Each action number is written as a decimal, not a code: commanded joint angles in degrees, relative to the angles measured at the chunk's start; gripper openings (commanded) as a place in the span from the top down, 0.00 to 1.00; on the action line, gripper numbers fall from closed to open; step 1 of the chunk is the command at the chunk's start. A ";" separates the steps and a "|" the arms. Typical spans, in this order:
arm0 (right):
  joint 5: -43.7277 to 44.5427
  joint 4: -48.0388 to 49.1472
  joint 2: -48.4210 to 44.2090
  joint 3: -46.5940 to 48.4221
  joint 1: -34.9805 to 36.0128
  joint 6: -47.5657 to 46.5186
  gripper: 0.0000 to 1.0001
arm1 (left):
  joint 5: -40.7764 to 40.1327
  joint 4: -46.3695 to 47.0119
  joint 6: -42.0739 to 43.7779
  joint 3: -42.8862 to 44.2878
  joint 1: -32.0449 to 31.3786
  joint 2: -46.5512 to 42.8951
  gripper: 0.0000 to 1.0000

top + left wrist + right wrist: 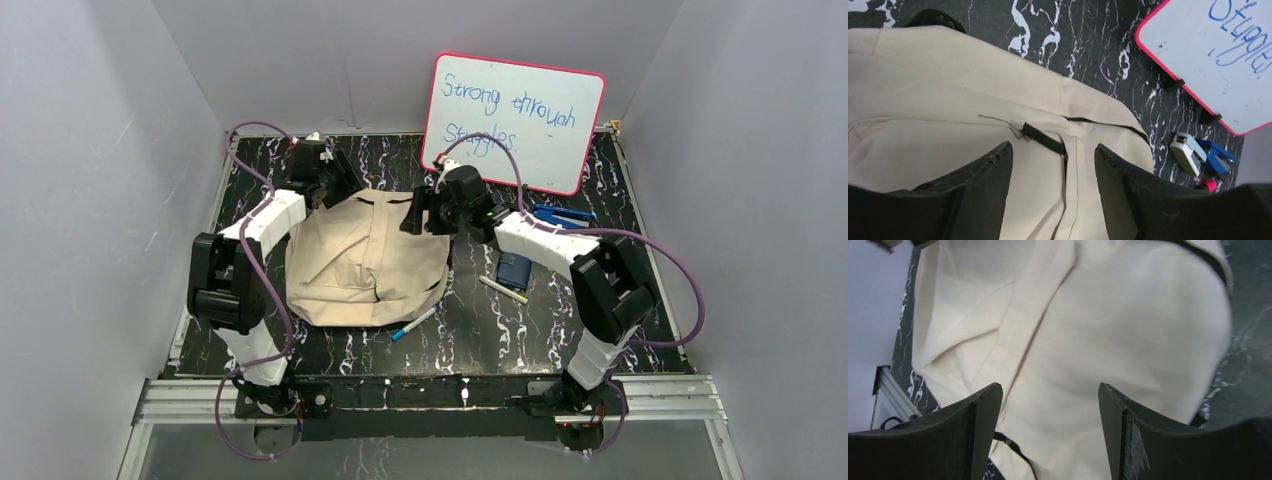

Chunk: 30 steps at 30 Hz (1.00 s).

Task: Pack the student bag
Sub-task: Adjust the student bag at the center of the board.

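From above, the left gripper hangs with its jaws apart over the far left corner of the student bag. The right gripper is just as wide at the bag's far right edge. The bag lies flat left of the middle of the table. A marker sits just off its near edge, and a pen, a dark notebook and a blue stapler lie to the right, below the whiteboard. Nothing looks packed yet.

The left wrist camera shows its fingers spread above beige canvas, holding nothing, with the black zipper pull just beyond the gap.

On the right wrist camera both fingers are parted over a bulging panel of the bag. Whether they touch the fabric I cannot tell.

I judge the step to be opening the bag. Next, the left arm needs to close on that zipper pull while the right steadies the canvas.
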 commanded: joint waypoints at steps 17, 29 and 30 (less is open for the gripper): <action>-1.46 3.31 -1.93 -0.78 2.77 3.20 0.23 | -7.63 1.67 -3.75 8.06 -2.08 9.58 0.40; -0.79 3.14 -2.23 -2.14 2.73 4.00 0.22 | -3.80 0.93 -6.03 8.09 -3.28 11.06 0.43; -0.82 3.06 -2.17 -2.14 2.71 4.00 0.22 | -3.60 0.94 -6.01 8.19 -3.42 11.22 0.43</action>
